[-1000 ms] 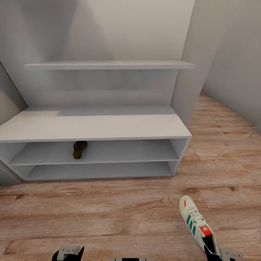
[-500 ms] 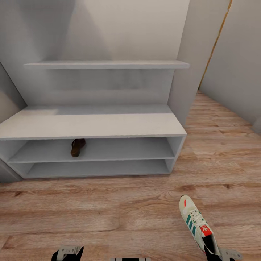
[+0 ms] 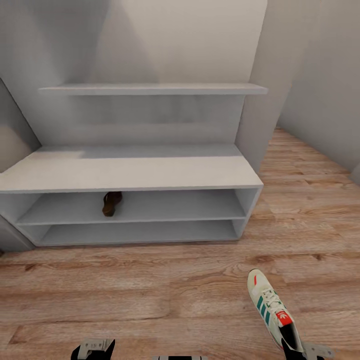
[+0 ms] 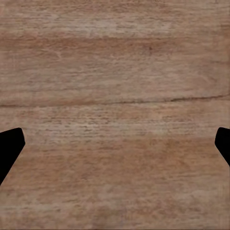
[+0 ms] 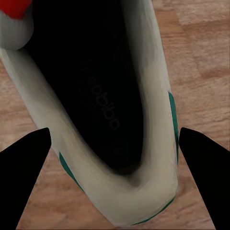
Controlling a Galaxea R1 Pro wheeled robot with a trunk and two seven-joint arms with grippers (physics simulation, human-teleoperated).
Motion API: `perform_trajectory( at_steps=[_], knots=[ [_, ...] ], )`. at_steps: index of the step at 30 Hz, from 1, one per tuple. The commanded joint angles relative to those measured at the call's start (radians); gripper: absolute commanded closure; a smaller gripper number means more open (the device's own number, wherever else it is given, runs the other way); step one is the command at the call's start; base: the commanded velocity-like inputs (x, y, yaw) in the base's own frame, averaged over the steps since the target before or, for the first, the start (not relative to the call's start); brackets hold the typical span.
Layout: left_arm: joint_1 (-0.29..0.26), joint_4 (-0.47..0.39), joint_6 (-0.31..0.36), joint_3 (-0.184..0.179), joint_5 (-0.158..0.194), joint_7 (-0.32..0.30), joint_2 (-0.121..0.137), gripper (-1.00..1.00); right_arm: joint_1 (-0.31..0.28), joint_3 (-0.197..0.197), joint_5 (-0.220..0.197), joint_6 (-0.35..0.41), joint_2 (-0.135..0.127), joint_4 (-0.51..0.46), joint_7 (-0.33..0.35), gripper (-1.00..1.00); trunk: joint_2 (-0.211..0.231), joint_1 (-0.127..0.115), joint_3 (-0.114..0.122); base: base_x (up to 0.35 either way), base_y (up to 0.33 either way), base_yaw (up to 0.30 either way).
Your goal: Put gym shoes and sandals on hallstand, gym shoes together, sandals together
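A white gym shoe (image 3: 270, 310) with teal stripes and a red tongue hangs above the corridor floor (image 3: 150, 290) at the lower right, toe pointing to the hallstand (image 3: 130, 172). My right gripper (image 3: 296, 351) is shut on its heel; in the right wrist view the fingers (image 5: 24, 167) press both sides of the gym shoe (image 5: 96, 96), whose dark inside faces the camera. One dark-brown sandal (image 3: 111, 203) lies on the hallstand's upper open shelf row, left of middle. My left gripper (image 3: 93, 347) is open over bare floor (image 4: 115, 72), its fingertips (image 4: 9, 148) wide apart.
A floating shelf (image 3: 150, 89) runs above the hallstand's wide top. A grey wall corner (image 3: 260, 100) stands just right of the hallstand, and the corridor continues past it along the right wall (image 3: 320, 75). A grey panel (image 3: 10, 240) borders the hallstand's left end.
The whole view has shifted slightly sideways and back, so the camera moved. The gym shoe stays at the same spot in the picture with my right gripper. The sandal has not moved on its shelf.
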Motion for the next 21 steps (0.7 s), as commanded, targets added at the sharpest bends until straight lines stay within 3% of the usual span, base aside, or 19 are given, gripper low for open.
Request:
perform_trajectory(
  at_steps=[1,12,21],
  knots=[
    [-0.001,0.001,-0.001,0.003,0.01,-0.009,0.0,-1.0,-0.001,-0.009,0.006,-0.003,0.0,0.001,0.005,1.0,0.0,0.0,-0.001,0.0,0.292,0.0],
    [-0.001,0.001,-0.001,0.003,0.012,-0.009,0.0,-1.0,-0.001,-0.009,0.006,-0.003,0.0,0.0,0.005,1.0,0.0,0.0,-0.001,-0.003,0.303,0.0],
    [-0.001,0.001,-0.001,0.003,0.011,-0.01,0.0,-1.0,-0.001,-0.009,0.006,-0.003,0.001,0.0,0.005,1.0,0.0,0.0,-0.001,-0.196,0.235,0.0]
  ],
)
